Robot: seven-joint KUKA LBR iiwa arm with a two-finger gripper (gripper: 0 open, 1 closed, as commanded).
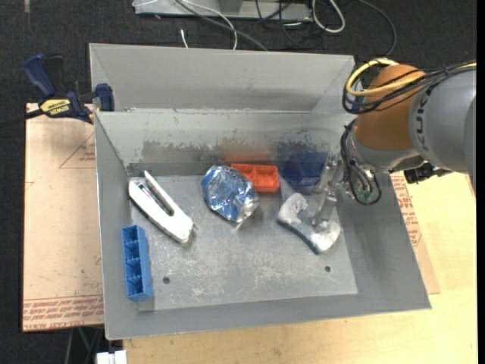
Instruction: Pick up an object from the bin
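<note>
Camera view: your claw (324, 215) hangs low over a pale grey-white lump (297, 215) on the right of the bin (242, 283), near a blue block (303, 169). You cannot tell if the claw is wide or narrow. Centre it on the lump, close firmly, then lift straight up.

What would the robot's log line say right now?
pincer: down on white crumpled lump, right side of bin | nearby: blue block, orange block | lifted: not yet

Dark floor (53, 21), loose cables (331, 10), grey equipment (220, 2)
</note>
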